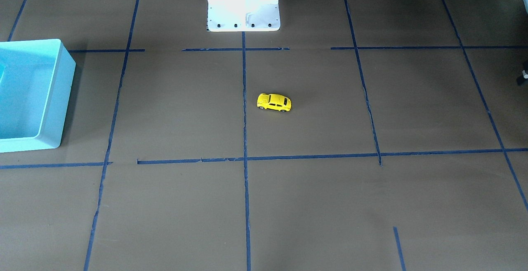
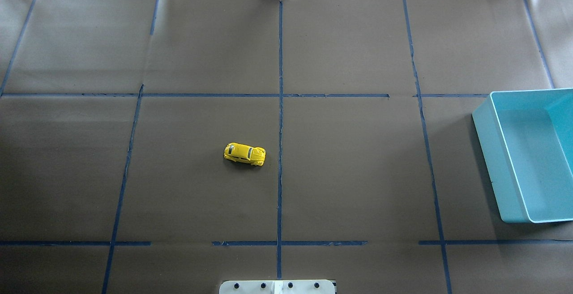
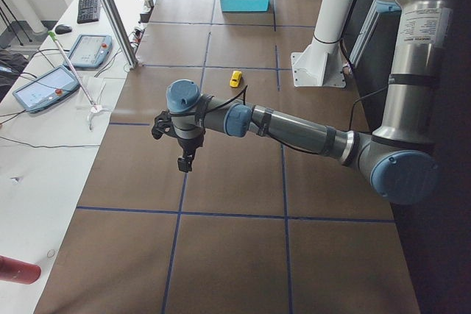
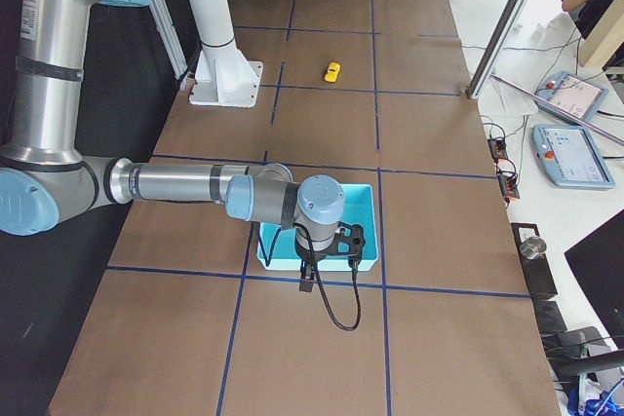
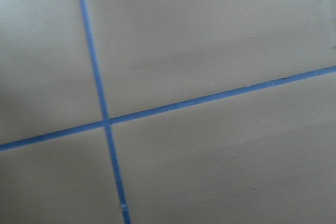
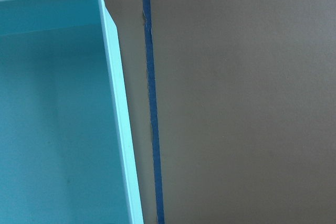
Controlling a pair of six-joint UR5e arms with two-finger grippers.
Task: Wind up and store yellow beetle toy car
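Yellow beetle toy car (image 2: 244,154) central, well apart from turquoise bin (image 2: 494,159); jaws' state unclear.

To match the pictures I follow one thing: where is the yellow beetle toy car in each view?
Exterior front-facing: yellow beetle toy car near centre, just right of the middle tape line.
Overhead exterior: car just left of that line.
Exterior left: car small, upper middle.
Exterior right: car small, upper middle.
Left wrist: absent.
Right wrist: absent.
Shared landmark: turquoise bin, absent only from the left wrist view.

Brown table (image 2: 358,173), blue tape grid (image 2: 280,61)
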